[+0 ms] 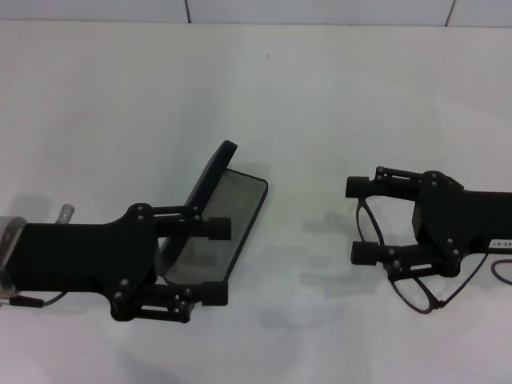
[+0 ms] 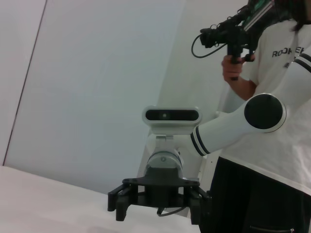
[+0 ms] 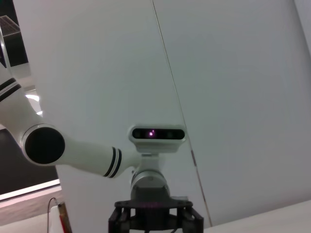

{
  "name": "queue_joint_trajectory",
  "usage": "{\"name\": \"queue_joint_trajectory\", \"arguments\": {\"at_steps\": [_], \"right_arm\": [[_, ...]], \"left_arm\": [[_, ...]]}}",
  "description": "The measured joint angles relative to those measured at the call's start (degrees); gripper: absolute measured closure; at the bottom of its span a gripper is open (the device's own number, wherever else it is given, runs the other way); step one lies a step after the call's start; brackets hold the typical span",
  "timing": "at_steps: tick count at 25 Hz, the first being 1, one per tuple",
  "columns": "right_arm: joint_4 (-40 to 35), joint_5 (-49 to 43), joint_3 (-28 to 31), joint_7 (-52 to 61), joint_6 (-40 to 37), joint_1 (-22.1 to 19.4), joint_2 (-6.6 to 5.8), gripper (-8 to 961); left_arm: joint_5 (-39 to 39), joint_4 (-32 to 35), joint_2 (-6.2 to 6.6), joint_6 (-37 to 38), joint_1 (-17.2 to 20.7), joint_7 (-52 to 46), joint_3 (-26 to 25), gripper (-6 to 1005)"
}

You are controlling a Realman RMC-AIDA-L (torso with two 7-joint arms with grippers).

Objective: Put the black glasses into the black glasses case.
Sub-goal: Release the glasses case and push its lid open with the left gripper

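Black glasses point(image 1: 416, 276) lay on the white worktop point(image 1: 264, 96) on the robot's right side, mostly hidden under the right gripper point(image 1: 364, 220), with only parts of both lens rims and of the frame showing around it. That gripper hovered directly above them with its jaws spread wide and nothing between them, placed, I judge, to come down on the frame. The black glasses case point(image 1: 228, 224) sat well apart on the left side, its lid propped open and the grey lining facing up, ready to receive the glasses. The left gripper point(image 1: 216, 260) reached over the near end of the case, jaws also released and empty; whether it touched the case could not be told. It was probably there to steady the case. The task's placing step was not yet done.
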Motion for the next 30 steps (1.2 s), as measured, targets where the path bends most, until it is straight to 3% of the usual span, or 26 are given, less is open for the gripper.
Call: {"name": "queue_joint_trajectory", "arguments": {"at_steps": [4,7,9,12,16,20,22,25,30], "right_arm": [[-0.2,3.2,0.5,-0.2,1.7,-1.3,-0.19,79],[-2.4,9.0,0.5,-0.3,4.9,-5.0,-0.54,79],[-5.6,13.6,0.5,-0.8,6.9,-8.8,-0.69,79],[-9.7,17.6,0.5,-2.0,8.3,-13.4,-0.78,79],[-11.9,18.5,1.3,-2.4,9.6,-15.8,-0.84,80],[-10.9,18.4,2.2,-3.7,10.6,-16.7,-0.89,80],[-10.0,18.4,2.2,-4.7,10.9,-16.7,-0.89,80],[-9.1,18.5,2.1,-5.8,11.0,-16.7,-0.88,80],[-8.9,18.4,2.1,-5.8,10.9,-16.6,-0.88,80]], "left_arm": [[-1.0,0.2,-0.73,-0.4,-0.1,0.3,-1.1,241],[-1.9,3.1,-2.34,-1.3,-0.2,-2.4,-5.8,241],[-1.8,8.6,-3.97,-2.7,0.0,-7.5,-9.3,241],[1.0,25.4,-6.46,-10.4,1.2,-23.6,-10.9,240],[9.4,42.8,-6.59,-19.7,2.5,-44.5,-4.5,240],[27.2,54.5,-6.55,-22.4,1.3,-65.5,4.2,240],[36.6,58.6,-6.55,-22.5,0.6,-74.5,10.7,241],[44.6,62.6,-6.67,-22.7,0.7,-82.2,18.9,241],[48.6,65.9,-6.7,-24.7,1.6,-88.7,26.9,240]]}}
